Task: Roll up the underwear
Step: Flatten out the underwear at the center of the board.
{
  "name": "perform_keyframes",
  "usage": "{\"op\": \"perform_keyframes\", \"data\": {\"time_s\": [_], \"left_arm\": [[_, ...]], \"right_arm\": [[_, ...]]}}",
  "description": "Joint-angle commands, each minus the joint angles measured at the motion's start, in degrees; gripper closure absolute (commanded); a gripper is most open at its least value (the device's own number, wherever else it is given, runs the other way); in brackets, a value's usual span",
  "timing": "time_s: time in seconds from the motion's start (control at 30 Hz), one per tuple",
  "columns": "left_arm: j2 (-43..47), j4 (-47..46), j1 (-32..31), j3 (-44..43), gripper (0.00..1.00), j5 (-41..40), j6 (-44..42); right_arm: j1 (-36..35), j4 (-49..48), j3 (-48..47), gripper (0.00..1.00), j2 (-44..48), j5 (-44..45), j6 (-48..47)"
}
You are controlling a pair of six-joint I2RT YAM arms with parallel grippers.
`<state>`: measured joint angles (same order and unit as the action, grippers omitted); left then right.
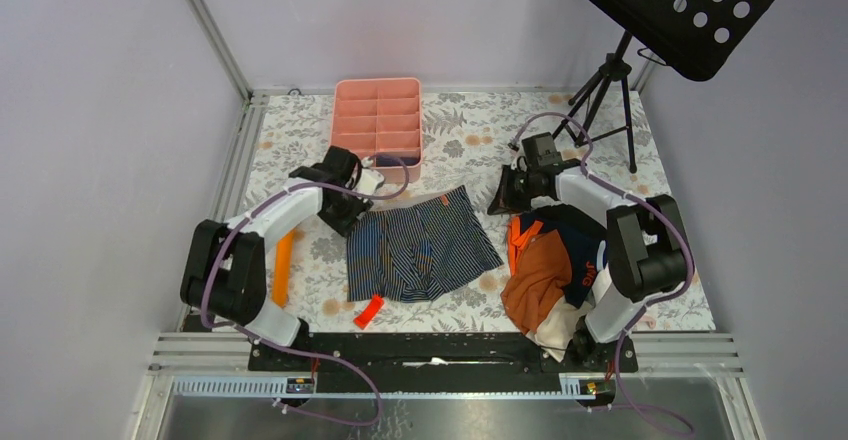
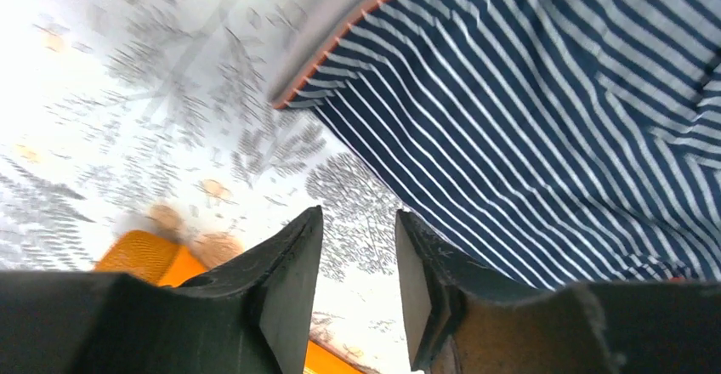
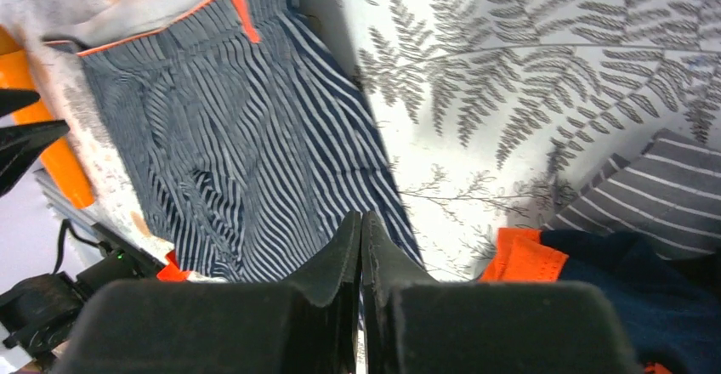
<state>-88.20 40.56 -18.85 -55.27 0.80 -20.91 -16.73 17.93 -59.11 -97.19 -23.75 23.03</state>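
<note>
The fern-printed table (image 1: 470, 140) fills the top view. A black perforated music stand (image 1: 690, 5) on a tripod rises at its 1 o'clock corner. At 4 o'clock lies a heap of clothes (image 1: 545, 270), orange and dark navy on top. The striped underwear (image 1: 420, 245) lies spread flat near the table's centre, a little toward 6 o'clock, with its grey, orange-trimmed waistband on the 12 o'clock side. A pink tray (image 1: 340, 120) with compartments sits at 11 o'clock. The left gripper (image 2: 357, 217) hangs at the underwear's 10 o'clock corner, just beside the cloth edge, jaws parted and grasping nothing. The right gripper (image 3: 360, 221) sits at the underwear's 2 o'clock, fingers clenched together on nothing. An orange strip (image 1: 283, 265) lies at the underwear's 9 o'clock, and a small red-orange piece (image 1: 369, 311) at its 7 o'clock.
</note>
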Motion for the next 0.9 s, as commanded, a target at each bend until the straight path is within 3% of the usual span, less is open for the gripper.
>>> {"op": "perform_keyframes", "data": {"time_s": [0.0, 0.13, 0.37, 0.7, 0.87], "left_arm": [[1.65, -1.99, 0.07, -6.42, 0.56, 0.77, 1.49], [-3.83, -3.23, 0.05, -8.87, 0.56, 4.70, 2.83], [-11.86, -8.79, 0.04, -9.09, 0.58, 2.72, 0.40], [-20.09, -16.62, -0.29, -13.44, 0.58, -6.90, -7.01], [-21.28, -14.85, -0.31, -16.23, 0.55, -5.30, -7.90]], "right_arm": [[-1.38, -3.33, 1.07, 0.99, 3.17, -5.14, -0.83], [-3.82, -4.72, 1.46, 1.00, 2.45, -5.69, -3.59], [-4.10, -7.05, 0.70, 1.00, -2.61, -5.18, -0.06], [-4.05, -1.93, 0.89, 1.00, -7.13, 7.93, 2.81], [-4.04, -1.61, 1.54, 1.00, -5.13, 9.39, 3.53]]}}
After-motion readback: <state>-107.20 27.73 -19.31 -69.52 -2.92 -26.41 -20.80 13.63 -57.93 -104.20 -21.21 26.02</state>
